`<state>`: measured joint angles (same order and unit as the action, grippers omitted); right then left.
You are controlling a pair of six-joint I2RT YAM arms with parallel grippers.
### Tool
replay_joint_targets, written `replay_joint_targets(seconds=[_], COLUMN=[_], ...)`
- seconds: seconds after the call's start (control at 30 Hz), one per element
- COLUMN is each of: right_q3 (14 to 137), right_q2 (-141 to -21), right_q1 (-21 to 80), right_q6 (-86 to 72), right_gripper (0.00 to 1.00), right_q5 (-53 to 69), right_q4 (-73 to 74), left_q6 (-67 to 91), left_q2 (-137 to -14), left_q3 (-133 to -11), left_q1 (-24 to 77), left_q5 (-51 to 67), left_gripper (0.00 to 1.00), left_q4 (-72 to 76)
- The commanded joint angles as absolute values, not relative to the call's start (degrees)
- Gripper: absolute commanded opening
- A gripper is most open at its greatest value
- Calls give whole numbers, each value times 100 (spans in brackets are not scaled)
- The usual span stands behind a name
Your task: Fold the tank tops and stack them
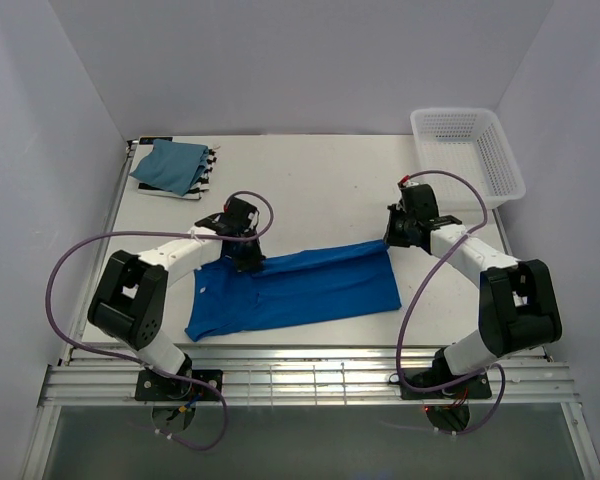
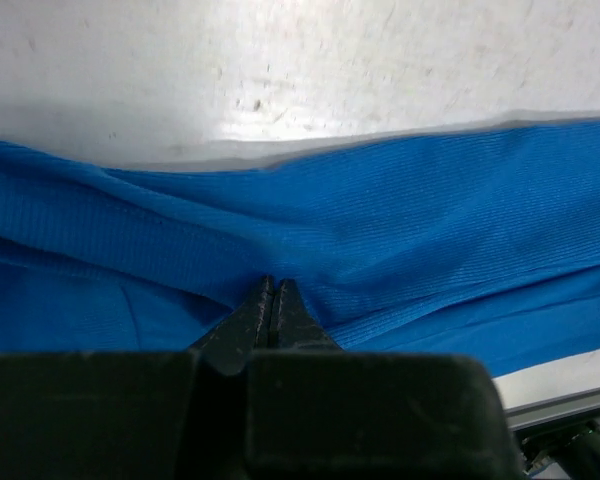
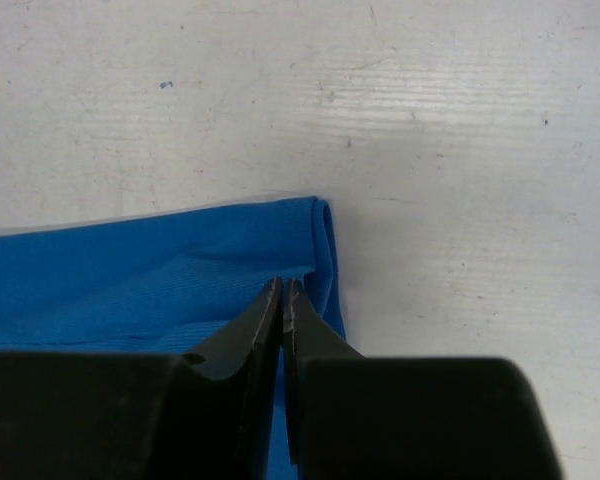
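Spanning near middle of table (image 1: 320,190) left to right: bright royal blue tank top (image 1: 300,290). Lay flat, with far long edge doubled over into a fold. Was held at two places along that fold.

Left gripper (image 2: 273,300): gripped cloth near left end of fold. Showed jaws pressed together on a raised ridge of fabric, with wrinkles drawn toward the tips.

Right gripper (image 3: 283,300): gripped far right corner of same garment. Showed jaws closed to a thin slit over the doubled edge, with bare tabletop just beyond.

Muted teal-blue tank top (image 1: 172,165): sat folded at far left corner of table, well apart from the blue one.

Black-and-white striped tank top (image 1: 148,190): lay beneath the teal one, seemingly folded too. Showed only at the edges, so could not be confirmed.

White lattice basket (image 1: 470,150): stood at far right corner, beyond right gripper.
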<state>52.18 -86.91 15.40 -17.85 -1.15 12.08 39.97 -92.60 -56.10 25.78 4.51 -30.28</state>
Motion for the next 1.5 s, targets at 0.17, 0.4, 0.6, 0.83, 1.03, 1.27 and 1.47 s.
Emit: replay_joint_targets(seconds=[0.17, 0.4, 0.6, 0.83, 1.03, 1.27, 1.47], right_q3=[4860, 4711, 4290, 4104, 4289, 4649, 4658], right_q2=[-8200, -8279, -8069, -7156, -6768, -7233, -7935], right_q1=[1529, 1521, 1521, 1521, 1538, 2170, 2996], right_q6=[-1653, -1652, -1574, -1380, -1318, -1222, -1441], right_gripper=[8, 8, 31, 66, 90, 90, 90], right_q5=[-378, -360, -299, 138, 903, 1257, 1345], right_q4=[1204, 1318, 1292, 1485, 1407, 1178, 800], left_q6=[4315, 4482, 4737, 4983, 4957, 4729, 4579], left_q2=[-8605, -8640, -8438, -7358, -6794, -7996, -9191], left_q3=[-4975, -4790, -4527, -4588, -5122, -6326, -6943], left_q1=[2812, 2883, 2970, 3067, 3094, 2884, 1987], left_q5=[554, 632, 835, 668, 152, -1431, -1485], left_gripper=[0, 0, 49, 82, 98, 98, 98], left_q4=[-2804, -2909, -3067, -3831, -4262, -4526, -4579])
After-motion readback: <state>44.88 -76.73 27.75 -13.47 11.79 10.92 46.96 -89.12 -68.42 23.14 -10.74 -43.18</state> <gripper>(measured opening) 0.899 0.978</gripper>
